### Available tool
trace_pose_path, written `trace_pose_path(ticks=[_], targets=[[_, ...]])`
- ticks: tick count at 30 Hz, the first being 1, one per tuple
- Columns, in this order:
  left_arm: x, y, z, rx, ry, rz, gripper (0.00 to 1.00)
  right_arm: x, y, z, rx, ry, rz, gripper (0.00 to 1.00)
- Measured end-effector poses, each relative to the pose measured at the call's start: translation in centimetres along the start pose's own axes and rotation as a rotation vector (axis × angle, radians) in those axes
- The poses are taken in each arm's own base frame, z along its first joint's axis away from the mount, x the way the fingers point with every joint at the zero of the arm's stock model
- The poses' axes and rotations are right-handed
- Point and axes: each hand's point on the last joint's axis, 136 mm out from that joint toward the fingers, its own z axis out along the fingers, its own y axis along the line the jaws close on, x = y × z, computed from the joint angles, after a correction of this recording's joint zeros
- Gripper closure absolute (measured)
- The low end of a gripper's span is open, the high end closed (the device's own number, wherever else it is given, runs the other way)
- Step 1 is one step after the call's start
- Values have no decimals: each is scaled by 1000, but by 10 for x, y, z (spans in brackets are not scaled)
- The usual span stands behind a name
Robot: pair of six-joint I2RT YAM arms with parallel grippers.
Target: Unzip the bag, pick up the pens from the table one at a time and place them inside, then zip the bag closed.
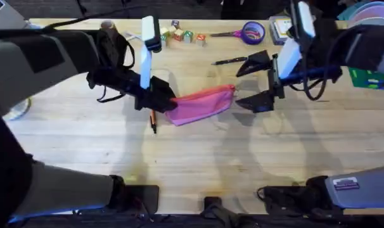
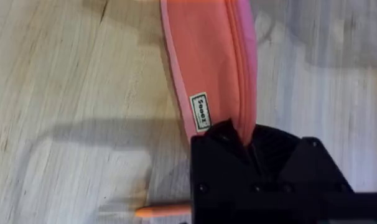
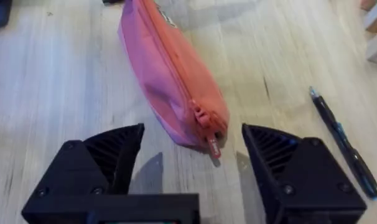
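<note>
- Light wooden plank table [image 1: 198, 158] fills the overhead view; you see both arm bases at its bottom edge.
- Left gripper [image 1: 161, 101]: you find it just left of centre in the overhead view, clamped on the left end of the bag [image 1: 201, 104]. Your left wrist view shows the black fingers [image 2: 238, 155] closed over the pouch end, just beside the zipper seam.
- Right gripper [image 1: 258, 79]: you find it right of centre, with its jaws spread wide and nothing between them. Its lower finger lies just beside the right end of the bag; whether it touches, you cannot tell. In your right wrist view the two black fingers [image 3: 101, 162] flank the bag end and the zipper pull [image 3: 210, 144], which hangs clear of both.
- Bag: pink fabric, lying near the table centre, tilted up toward the right. The coral zipper looks shut along the length you can see. A small white label [image 2: 200, 112] sits near the held end.
- Orange pen [image 1: 153, 120]: lies on the table just below the left gripper; its tip appears at the bottom of your left wrist view.
- Black pen [image 1: 229, 61]: lies upper right of the bag, near the right gripper's upper finger.
- Purple-handled scissors [image 1: 249, 31] and small blocks [image 1: 185, 35] rest along the top edge.
</note>
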Motion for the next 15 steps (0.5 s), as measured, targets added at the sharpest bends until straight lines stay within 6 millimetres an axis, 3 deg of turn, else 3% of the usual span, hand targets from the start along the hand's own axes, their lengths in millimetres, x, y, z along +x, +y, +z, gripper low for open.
trace_pose_path(ticks=[7,9,13,14,15], targets=[[0,0,0,0,0,0,957,-5,-2,12,-9,-1,-56,95],[0,0,0,0,0,0,957,-2,-3,14,-9,5,-56,152],[0,0,0,0,0,0,957,5,-4,17,-19,20,-38,349],[0,0,0,0,0,0,957,7,-5,18,-16,26,-38,580],[0,0,0,1,0,-1,957,7,-5,18,-15,26,-39,653]])
